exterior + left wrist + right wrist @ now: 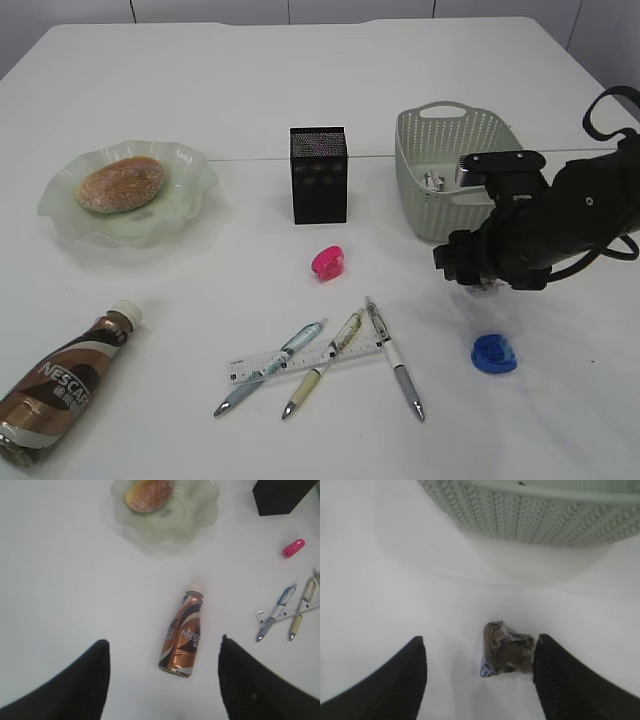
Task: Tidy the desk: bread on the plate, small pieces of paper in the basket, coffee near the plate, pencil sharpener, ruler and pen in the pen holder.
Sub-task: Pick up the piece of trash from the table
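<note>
I judge the paper step to be in hand. My right tool (480, 680) hangs low over the desk (300, 80) with its jaws spread and nothing held; a crumpled paper scrap (507, 652) lies on the desk between the fingers, close against the right one. The basket (450, 165) sits just beyond at 12 o'clock. Next move, as I read it: shift slightly to centre the scrap, come down, close, lift, and carry it over the near rim — the scrap is small and light, so an off-centre pinch could flick it away.

My left tool (162, 680) is also spread and empty, poised above the coffee (182, 635), which lies on its side, cap toward 12 o'clock, well short of the plate (200, 515).

Containers:
- Plate: holds the bread (120, 183) — that item looks done.
- Basket: something small lies inside near the left wall; I cannot tell what.
- Pen holder (318, 172): contents not visible.

Still loose on the desk: pink sharpener (327, 263), blue sharpener (494, 354), ruler (300, 359) and three pens (330, 365).
</note>
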You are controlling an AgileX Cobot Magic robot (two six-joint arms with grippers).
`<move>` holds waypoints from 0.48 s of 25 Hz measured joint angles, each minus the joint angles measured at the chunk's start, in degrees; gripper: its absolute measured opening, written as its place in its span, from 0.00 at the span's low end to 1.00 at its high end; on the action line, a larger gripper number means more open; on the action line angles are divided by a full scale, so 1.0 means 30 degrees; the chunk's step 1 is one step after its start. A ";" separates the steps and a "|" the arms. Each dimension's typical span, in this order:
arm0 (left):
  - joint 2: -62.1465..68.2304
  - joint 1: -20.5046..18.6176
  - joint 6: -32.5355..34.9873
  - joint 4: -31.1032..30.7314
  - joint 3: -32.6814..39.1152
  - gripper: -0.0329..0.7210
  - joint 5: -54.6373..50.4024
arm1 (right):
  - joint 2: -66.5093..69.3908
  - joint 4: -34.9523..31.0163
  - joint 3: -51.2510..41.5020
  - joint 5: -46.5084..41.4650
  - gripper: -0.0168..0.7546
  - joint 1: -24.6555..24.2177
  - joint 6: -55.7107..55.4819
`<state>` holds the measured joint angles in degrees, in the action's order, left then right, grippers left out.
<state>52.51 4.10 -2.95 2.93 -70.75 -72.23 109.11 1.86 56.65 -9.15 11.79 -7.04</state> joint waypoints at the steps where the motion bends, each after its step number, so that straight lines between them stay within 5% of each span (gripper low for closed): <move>1: 0.0000 0.0000 0.0000 0.0000 0.0000 0.70 0.0000 | 0.0000 0.0104 -0.0002 0.0047 0.66 0.0000 0.0000; 12: 0.0000 0.0000 0.0000 -0.0062 0.0000 0.70 0.0000 | 0.0000 0.0490 -0.0002 0.0078 0.65 -0.0993 0.0000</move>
<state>52.51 4.10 -2.95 2.75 -70.75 -72.23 109.11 3.33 56.64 -8.92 8.81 -7.04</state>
